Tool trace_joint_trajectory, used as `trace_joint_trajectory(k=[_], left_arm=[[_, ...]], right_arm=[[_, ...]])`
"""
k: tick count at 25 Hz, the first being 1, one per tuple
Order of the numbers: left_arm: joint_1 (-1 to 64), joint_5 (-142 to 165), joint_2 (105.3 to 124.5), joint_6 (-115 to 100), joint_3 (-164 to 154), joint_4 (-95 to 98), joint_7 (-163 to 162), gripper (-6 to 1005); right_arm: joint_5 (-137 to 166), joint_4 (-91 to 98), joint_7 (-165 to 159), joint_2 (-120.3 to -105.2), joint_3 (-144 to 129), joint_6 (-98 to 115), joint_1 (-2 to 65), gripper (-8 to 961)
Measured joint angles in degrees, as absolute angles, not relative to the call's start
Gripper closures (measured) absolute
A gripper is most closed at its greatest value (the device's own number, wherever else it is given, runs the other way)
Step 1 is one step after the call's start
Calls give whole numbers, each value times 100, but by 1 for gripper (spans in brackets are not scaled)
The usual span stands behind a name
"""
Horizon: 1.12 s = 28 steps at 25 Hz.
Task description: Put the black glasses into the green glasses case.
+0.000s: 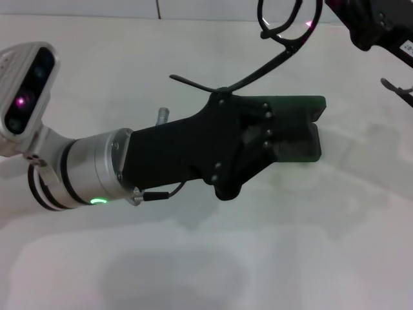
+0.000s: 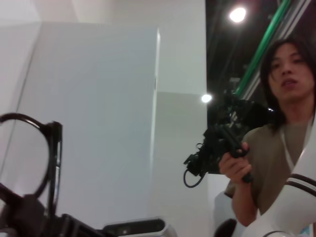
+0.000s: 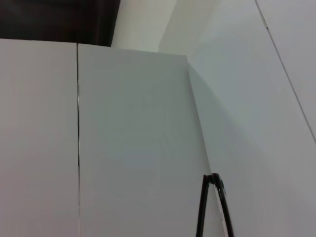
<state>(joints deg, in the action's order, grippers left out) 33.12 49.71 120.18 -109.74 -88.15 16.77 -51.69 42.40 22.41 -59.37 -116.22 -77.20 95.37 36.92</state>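
The black glasses [image 1: 281,22] are held up in the air at the top of the head view. One slim temple arm runs down to the upper edge of my left gripper [image 1: 221,93], which looks shut on it. One lens also shows close up in the left wrist view [image 2: 29,153]. The green glasses case [image 1: 303,106] lies open on the table, mostly hidden under the left gripper. My right gripper [image 1: 361,22] hangs at the top right, close to the glasses' front. A thin black tip shows in the right wrist view [image 3: 212,207].
The white table [image 1: 193,258] stretches out in front of and to the left of the case. White wall panels [image 3: 128,138] stand behind. A person holding a black camera [image 2: 222,143] stands beyond the table.
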Motion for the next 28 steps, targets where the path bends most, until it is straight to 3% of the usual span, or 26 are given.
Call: trace_joint_trajectory(k=[28], left_arm=[[3222, 3835, 12041, -10502, -8817, 1269, -5348, 972]], right_arm=[[4340, 2233, -5875, -11595, -9007, 8871, 3934, 892]])
